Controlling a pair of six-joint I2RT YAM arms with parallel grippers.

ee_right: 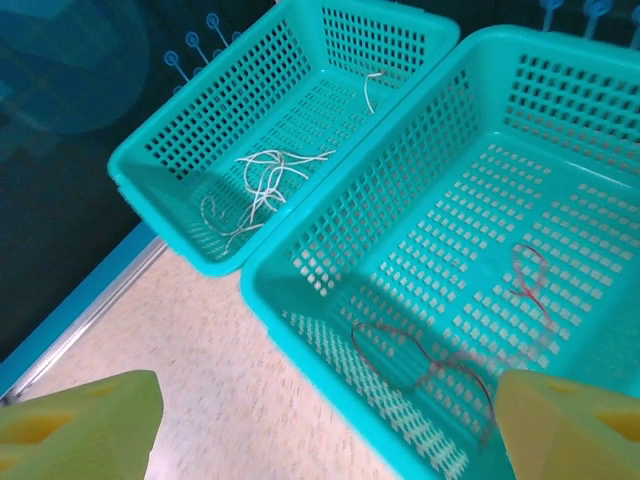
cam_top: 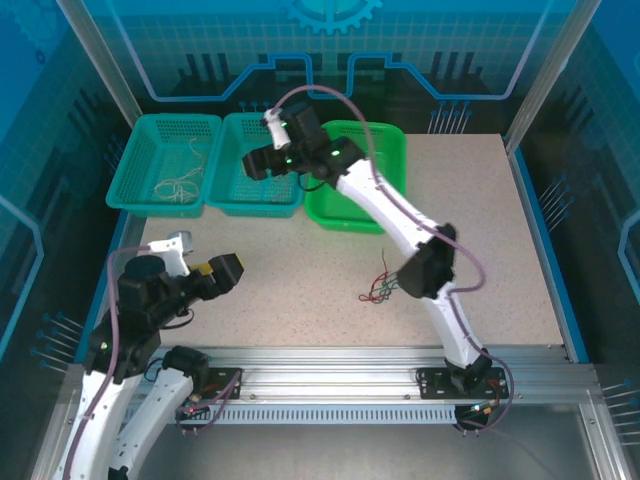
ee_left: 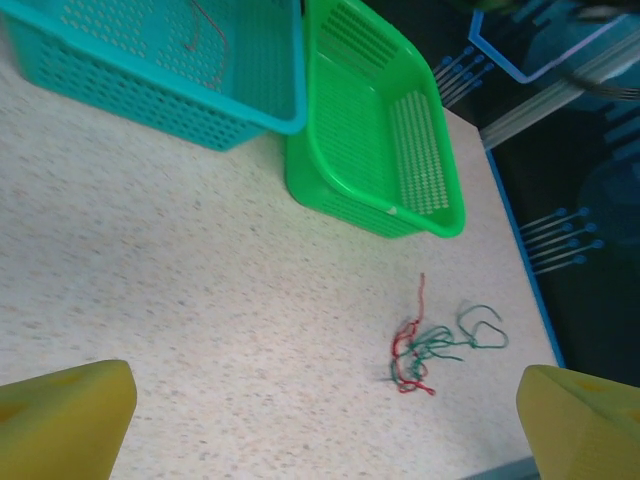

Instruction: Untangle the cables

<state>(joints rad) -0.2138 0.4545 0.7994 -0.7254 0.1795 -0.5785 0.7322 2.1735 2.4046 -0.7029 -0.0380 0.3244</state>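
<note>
The right gripper hangs with its two yellow fingers spread wide and nothing between them, poised above the near corner of the middle teal basket. On that basket's mesh floor lie the red cables, thin and dark against the teal. They look like two separate pieces, one looped and one smaller farther back, though the count is hard to be sure of. Just beside it, on the side toward the left arm, stands the left teal basket, which holds the white cables: a loose bundle of several strands plus a short piece near the far wall, too overlapped to count. On the other side sits the green basket, its floor bare mesh where the left wrist view shows it; from above the right arm covers part of it. That makes three baskets, two teal and one green, in a row at the far edge of the table. The left gripper is also spread wide and empty, well back over open tabletop. Ahead of it lies a small tangle of red and green cables, knotted at one end, close by the right arm's elbow.
</note>
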